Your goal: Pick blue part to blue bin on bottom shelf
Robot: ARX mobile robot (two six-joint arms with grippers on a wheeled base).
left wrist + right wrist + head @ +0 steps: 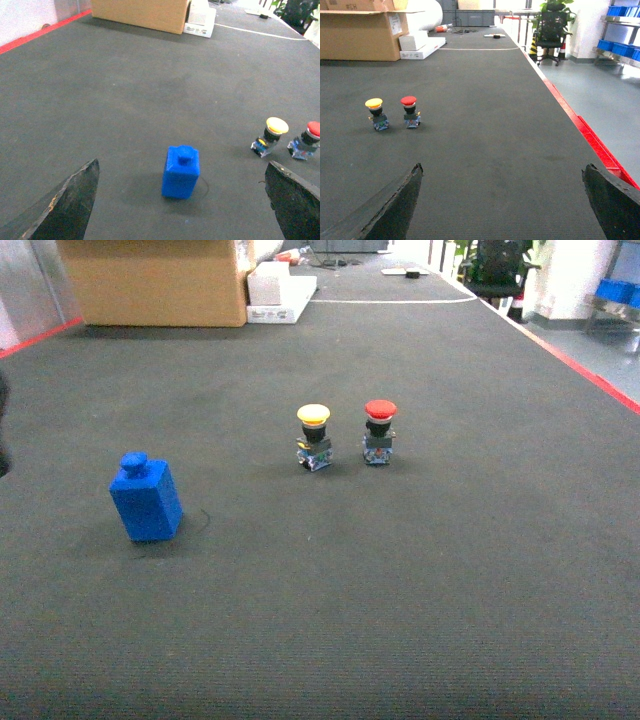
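A small blue plastic block with a round knob on top (146, 500) stands upright on the dark grey ribbed table (400, 590), off to the left and apart from everything else. Near the middle stand a yellow-capped push button (314, 436) and a red-capped push button (379, 430), side by side, not touching. The left tool (182, 200) hangs above and just short of the blue block, its dark fingers (65, 205) spread wide and holding nothing. The right tool (502, 200) is likewise spread wide and empty over bare table. A large brown cardboard box (160, 280) sits at the far end. Blue bins (620, 47) rest on a steel rack far right.
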